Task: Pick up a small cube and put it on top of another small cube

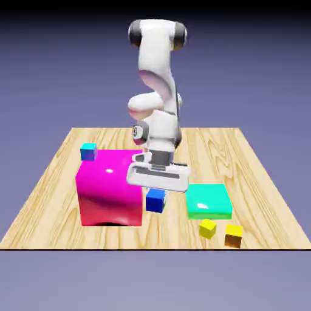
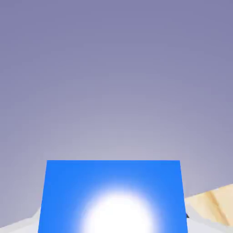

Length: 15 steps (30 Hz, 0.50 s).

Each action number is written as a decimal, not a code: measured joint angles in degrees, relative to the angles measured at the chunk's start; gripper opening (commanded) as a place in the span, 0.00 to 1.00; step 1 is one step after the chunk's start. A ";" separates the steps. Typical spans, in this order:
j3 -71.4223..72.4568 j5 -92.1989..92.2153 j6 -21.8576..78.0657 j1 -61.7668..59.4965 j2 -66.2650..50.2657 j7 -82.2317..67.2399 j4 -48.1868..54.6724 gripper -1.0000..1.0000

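Just beside the glossy magenta block with a curved, reddish front (image 1: 110,185), toward the exterior view's right, is the small, solid royal-blue cube (image 1: 155,200), directly below the white two-finger gripper (image 1: 156,190) of the white and dark grey robot arm (image 1: 157,61). The cube is slightly tilted in this view, and the gripper's housing hides most of the fingers above it; whether a gap lies between the cube and the pale, wood-grained table (image 1: 51,218) is hard to tell. At the magenta block's far corner, on the exterior view's left, is the tiny cube with a cyan top and blue sides (image 1: 88,152). It overlaps the block's edge in the picture, and I cannot tell whether it rests on the block or stands behind it. Toward the exterior view's right from the magenta block, past the blue cube, lies the flat, glossy green-cyan block (image 1: 208,199). Well apart from the magenta block, nearer the camera and also to the right, are two small yellow cubes (image 1: 208,228).

Across the bottom of the hand view, the blue cube's bright face, with a white glare, fills the space between the fingers, which are clamped on it. Blue-violet backdrop (image 2: 116,82) spreads above, and a strip of table shows at the lower right.
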State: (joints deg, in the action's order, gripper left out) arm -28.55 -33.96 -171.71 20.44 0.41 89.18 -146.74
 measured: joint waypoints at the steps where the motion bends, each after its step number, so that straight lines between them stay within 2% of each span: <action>1: 0.82 0.89 1.40 -2.69 2.06 -1.48 -0.63 0.00; 15: 10.33 13.46 20.94 -31.34 30.91 -22.29 -9.44 0.00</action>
State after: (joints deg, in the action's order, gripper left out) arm -18.22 -20.50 -150.77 -10.90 31.32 66.89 -156.18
